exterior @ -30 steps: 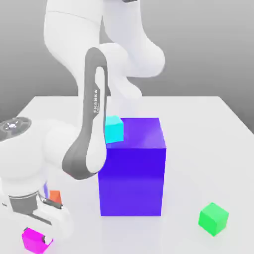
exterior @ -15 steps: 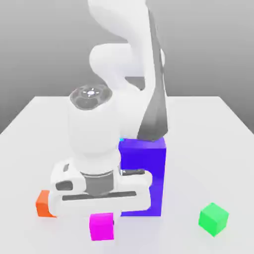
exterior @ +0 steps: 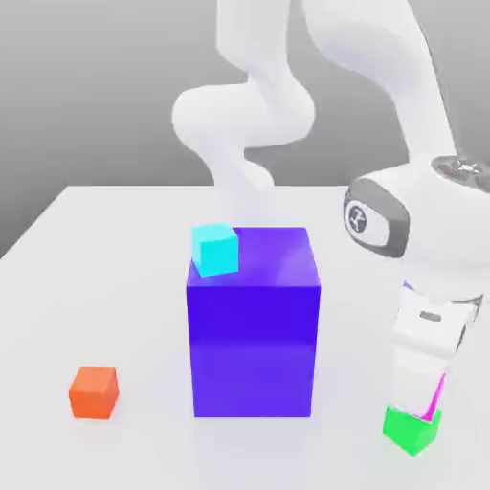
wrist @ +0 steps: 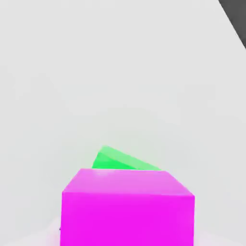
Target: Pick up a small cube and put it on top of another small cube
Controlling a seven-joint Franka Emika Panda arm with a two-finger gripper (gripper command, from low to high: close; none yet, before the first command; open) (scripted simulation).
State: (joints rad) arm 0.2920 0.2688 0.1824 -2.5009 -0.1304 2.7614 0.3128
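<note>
Gripper (exterior: 426, 402) around pink cube (wrist: 127, 209), right over green cube (exterior: 413, 430); grip unclear. Crooked drop: pink cube slides off.

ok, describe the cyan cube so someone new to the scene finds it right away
Start at the big blue-violet block in the middle of the white table. The cyan cube sits on its top face, at the corner toward the exterior view's left. It is the only small cube on the block; the orange cube and the green cube sit low.
</note>
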